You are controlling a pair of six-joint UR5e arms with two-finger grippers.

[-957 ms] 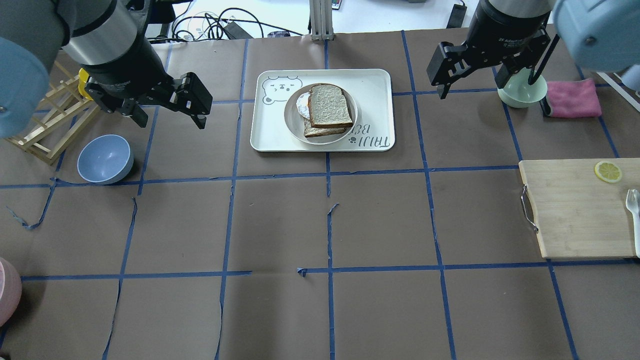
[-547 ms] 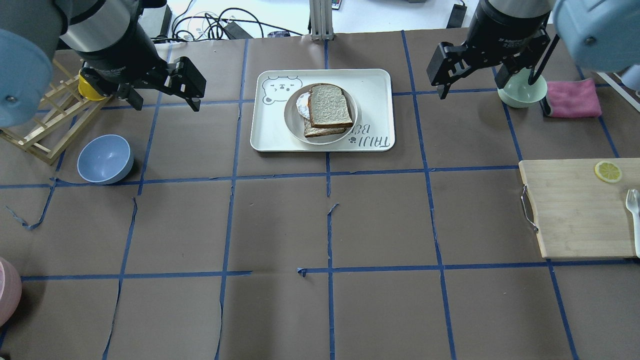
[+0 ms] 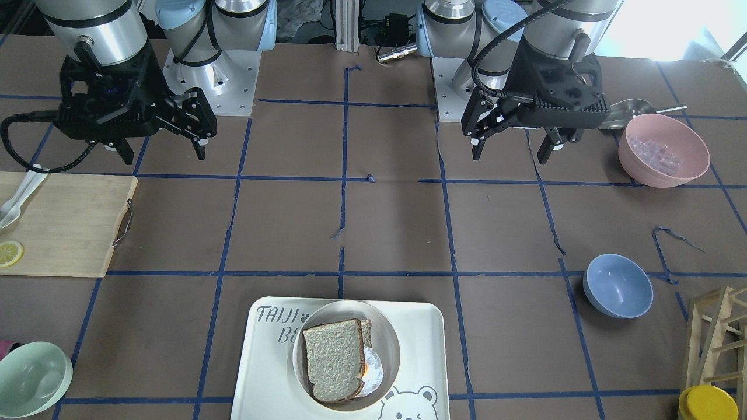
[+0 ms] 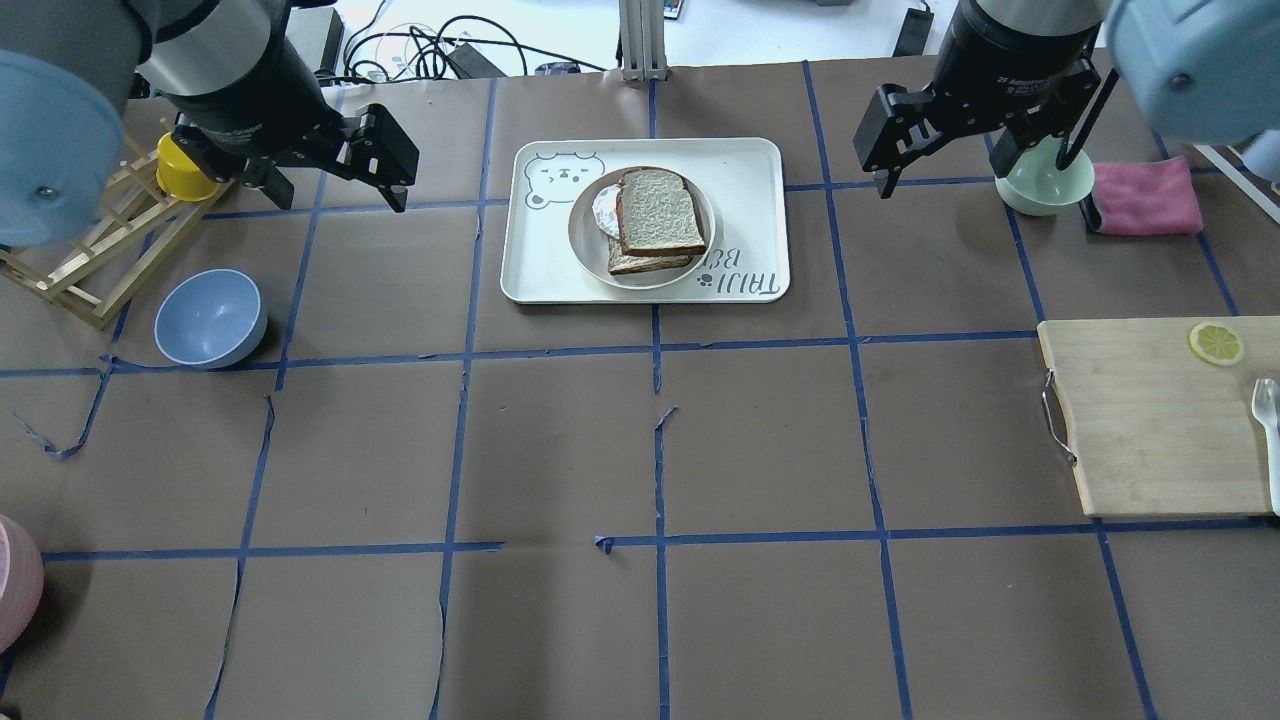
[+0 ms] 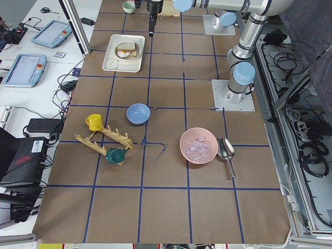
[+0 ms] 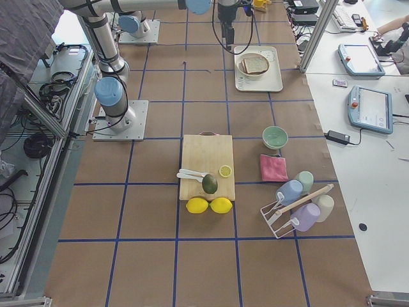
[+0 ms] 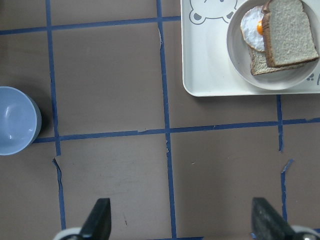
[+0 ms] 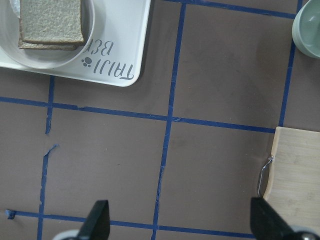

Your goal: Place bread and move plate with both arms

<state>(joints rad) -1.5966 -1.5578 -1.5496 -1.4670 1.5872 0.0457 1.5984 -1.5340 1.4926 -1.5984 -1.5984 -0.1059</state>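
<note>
bread (image 4: 660,210) on plate (image 4: 586,248), on tray (image 4: 745,170); l gripper (image 4: 342,198), r gripper (image 4: 945,176) jaws apart

Brown worktop (image 4: 560,450) gridded with blue tape, bearing tray (image 4: 750,175), blue bowl (image 4: 210,318), green bowl (image 4: 1040,195), pink bowl (image 3: 659,175), cloth (image 4: 1147,197), board (image 4: 1150,420), rack (image 4: 100,240), scoop (image 3: 639,106).

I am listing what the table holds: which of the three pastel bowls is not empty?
The round pink bowl: it alone holds clear, ice-like pieces. The round blue bowl and the round pale-green bowl show bare insides.
</note>
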